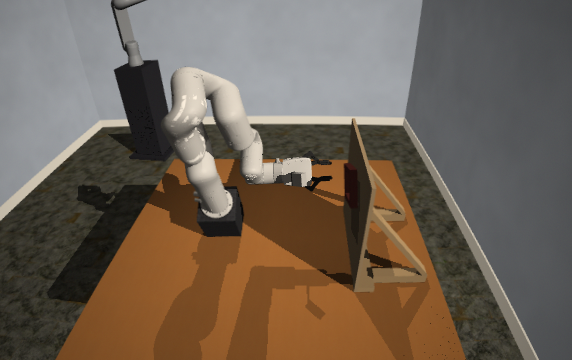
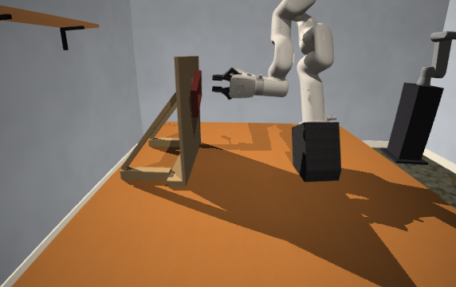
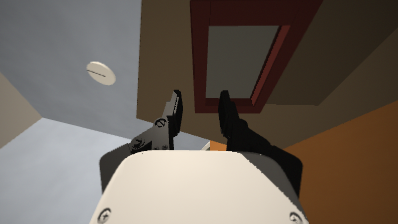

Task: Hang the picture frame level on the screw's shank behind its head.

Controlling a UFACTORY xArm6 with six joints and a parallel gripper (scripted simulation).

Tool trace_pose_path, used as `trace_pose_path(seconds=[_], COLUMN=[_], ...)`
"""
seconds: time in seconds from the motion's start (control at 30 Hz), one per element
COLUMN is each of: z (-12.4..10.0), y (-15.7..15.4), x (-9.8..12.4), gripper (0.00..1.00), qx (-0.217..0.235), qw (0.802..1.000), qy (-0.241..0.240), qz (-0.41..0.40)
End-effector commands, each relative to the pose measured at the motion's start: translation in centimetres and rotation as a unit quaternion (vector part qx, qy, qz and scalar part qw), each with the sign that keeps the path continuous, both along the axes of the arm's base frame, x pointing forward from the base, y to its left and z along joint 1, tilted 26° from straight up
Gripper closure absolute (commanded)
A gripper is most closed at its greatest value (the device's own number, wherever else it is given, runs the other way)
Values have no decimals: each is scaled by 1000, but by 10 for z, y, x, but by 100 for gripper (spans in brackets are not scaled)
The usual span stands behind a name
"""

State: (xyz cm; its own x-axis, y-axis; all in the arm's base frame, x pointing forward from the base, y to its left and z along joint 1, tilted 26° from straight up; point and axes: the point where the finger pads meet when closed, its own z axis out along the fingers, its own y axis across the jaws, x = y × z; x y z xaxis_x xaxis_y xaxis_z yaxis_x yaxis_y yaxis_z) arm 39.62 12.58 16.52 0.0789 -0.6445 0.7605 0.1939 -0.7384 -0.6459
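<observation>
Picture frame [image 3: 240,55] top cropped, screw unseen

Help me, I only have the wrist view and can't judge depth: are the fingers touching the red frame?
Observer: No. From the exterior view, the gripper is half open and holds nothing. There is a visible gap to the picture frame.
Operator: Where does the frame sit?
Observer: Against the upright wooden board, near its top.
Operator: What holds that board up?
Observer: Diagonal braces behind it, on the side away from the arm.
</observation>
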Motion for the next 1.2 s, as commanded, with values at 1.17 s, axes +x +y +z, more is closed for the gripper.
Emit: trace_pose_path(seconds=[1.17], z=[3], y=[1], x=[4], gripper=[50], qx=[-3], qw=[1000], qy=[-2], qz=[-2])
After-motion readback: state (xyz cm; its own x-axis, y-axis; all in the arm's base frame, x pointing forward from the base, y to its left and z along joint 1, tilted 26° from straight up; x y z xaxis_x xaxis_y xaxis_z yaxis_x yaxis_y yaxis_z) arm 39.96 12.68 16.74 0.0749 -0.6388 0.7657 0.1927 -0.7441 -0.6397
